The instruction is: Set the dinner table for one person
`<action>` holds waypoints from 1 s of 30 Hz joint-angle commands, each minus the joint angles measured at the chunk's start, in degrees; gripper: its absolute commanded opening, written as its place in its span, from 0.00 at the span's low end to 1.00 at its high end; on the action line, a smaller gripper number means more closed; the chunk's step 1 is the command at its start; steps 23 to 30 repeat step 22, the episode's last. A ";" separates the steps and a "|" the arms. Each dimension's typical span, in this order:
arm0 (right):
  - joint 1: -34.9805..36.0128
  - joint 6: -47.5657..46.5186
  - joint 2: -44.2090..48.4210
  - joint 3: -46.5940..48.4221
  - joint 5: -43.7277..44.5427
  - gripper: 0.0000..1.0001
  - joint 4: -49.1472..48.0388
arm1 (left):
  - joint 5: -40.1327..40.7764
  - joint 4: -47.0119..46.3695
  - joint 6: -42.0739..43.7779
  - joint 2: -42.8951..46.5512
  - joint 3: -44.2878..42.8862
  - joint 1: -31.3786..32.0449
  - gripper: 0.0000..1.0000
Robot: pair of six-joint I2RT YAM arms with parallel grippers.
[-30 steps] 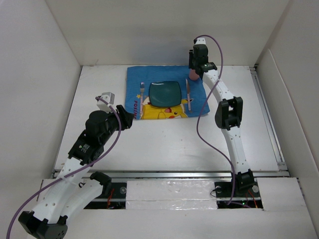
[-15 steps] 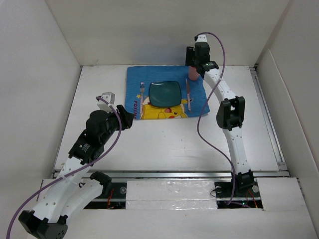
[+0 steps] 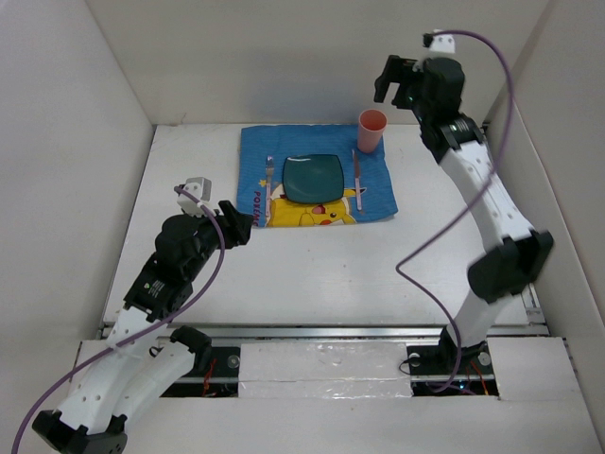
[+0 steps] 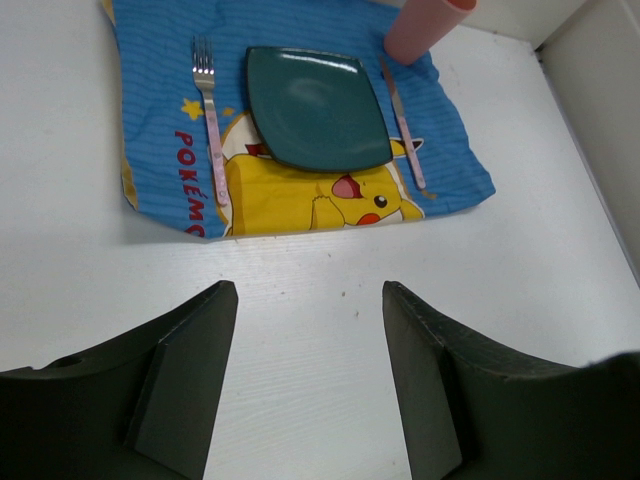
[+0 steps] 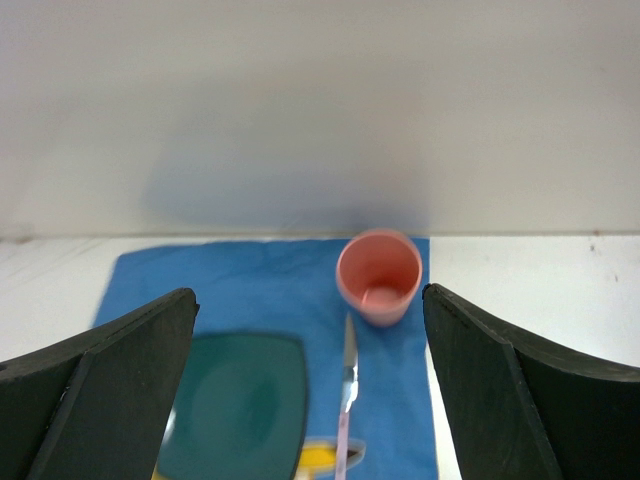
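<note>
From above, the right gripper [image 3: 395, 85] has come up and away from the pink cup [image 3: 371, 130]. A moment ago it was down over that cup; now it hangs high by the back wall, jaws spread and holding nothing. The cup stands upright on its own at the far right corner of the blue cloth [image 3: 255, 151]. From this height I can't quite tell whether its base sits wholly on the cloth. The cloth lies toward the far side of the dinner table [image 3: 312, 274], with the green plate [image 3: 314, 177] in its middle, the fork [image 3: 269, 175] just left of the plate and the knife [image 3: 358, 178] just right of it. The left gripper [image 3: 241, 225] hovers well above the table near the cloth's near left corner and has hardly moved.

The left wrist camera shows its own jaws wide apart and empty over bare white tabletop. Beyond them the whole setting is in view: fork, plate and knife side by side, none touching, with the cup [image 4: 420, 35] at the knife's far end.

The right wrist camera looks down between two parted fingers [image 5: 130, 370] at the cup [image 5: 379, 276], well clear of both. The cup is open side up and looks empty, just beyond the knife's tip.

With the cup let go, I'd say the place is laid: mat, plate, cutlery and drink are all there, and only drawing the arms back seems left
</note>
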State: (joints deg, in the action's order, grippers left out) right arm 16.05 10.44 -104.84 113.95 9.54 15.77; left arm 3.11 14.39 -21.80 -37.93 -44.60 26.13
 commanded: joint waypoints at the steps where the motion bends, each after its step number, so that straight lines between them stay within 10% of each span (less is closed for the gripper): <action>1: 0.56 4.58 17.33 -21.70 -9.06 1.00 -6.85 | 3.11 -2.70 0.62 3.56 -0.93 -0.29 0.57; 5: 1.17 10.65 44.58 -53.70 -10.16 1.00 -25.69 | 6.98 -3.05 -0.96 8.47 -0.40 -0.29 0.63; 13: 1.17 13.38 80.36 -72.19 5.90 1.00 -11.30 | 13.75 -4.11 -3.68 18.15 -0.58 -0.29 0.67; 30: 1.17 16.37 87.35 -80.29 5.33 1.00 -5.66 | 10.16 -5.43 -6.59 20.45 2.15 -0.29 0.72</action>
